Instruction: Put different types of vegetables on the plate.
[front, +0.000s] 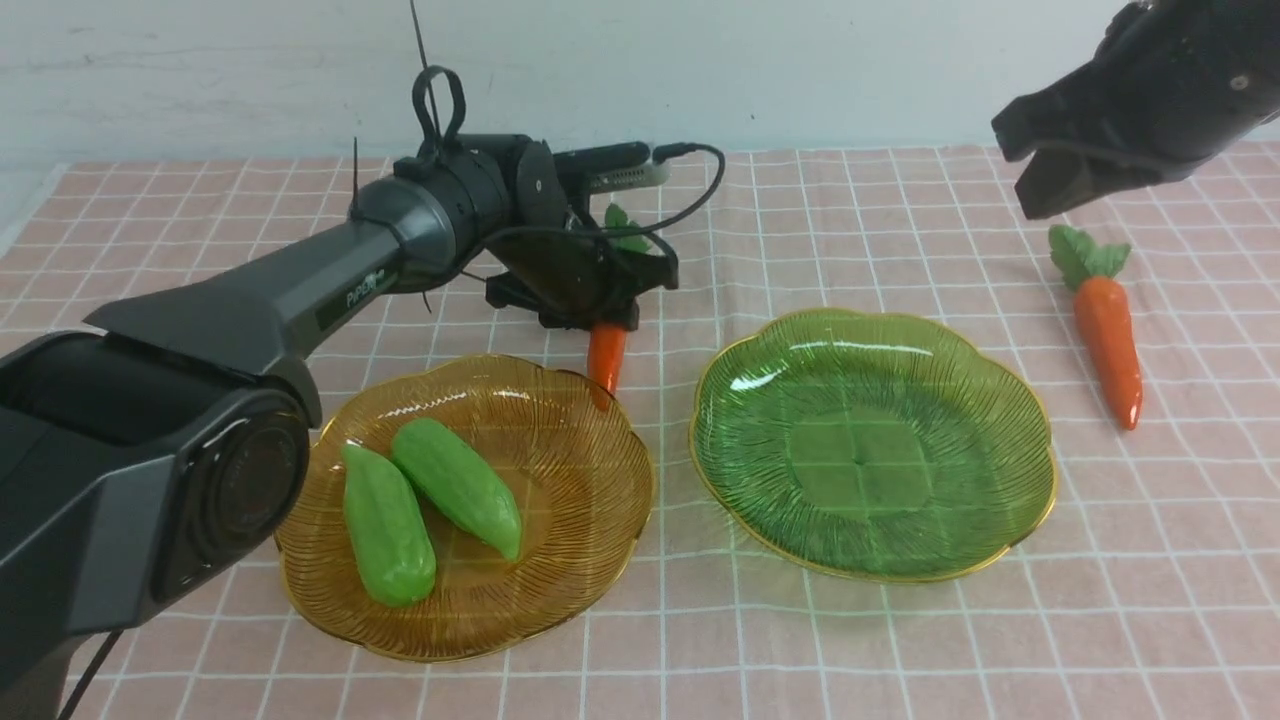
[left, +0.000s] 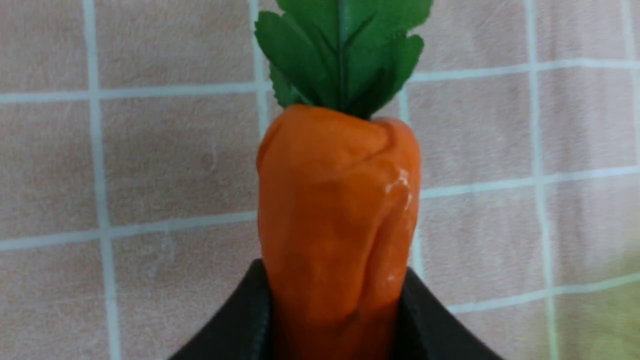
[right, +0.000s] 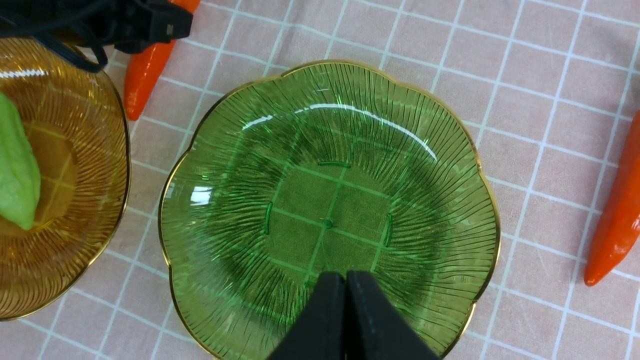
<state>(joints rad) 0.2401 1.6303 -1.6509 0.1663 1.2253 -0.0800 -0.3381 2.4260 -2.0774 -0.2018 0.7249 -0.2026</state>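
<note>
Two light-green gourd-like vegetables (front: 385, 525) (front: 460, 485) lie side by side in the amber glass plate (front: 570, 470). Just behind that plate, my left gripper (front: 600, 312) is shut on an orange carrot (front: 606, 360). The left wrist view shows the black fingers (left: 250, 310) pressed against both sides of that carrot (left: 340, 200), its leafy top pointing away. A second carrot (front: 1108, 335) lies on the cloth to the right of the green glass plate (front: 870, 450), which holds nothing. My right gripper (front: 1040, 190) hangs shut above the far right. In its own view its tips (right: 345, 280) are over the green plate (right: 330, 150).
A pink checked cloth (front: 900, 200) covers the table, with a pale wall behind it. The left arm's cable (front: 690, 190) loops over the cloth behind the amber plate. The two plates sit close together, a narrow strip of cloth between them.
</note>
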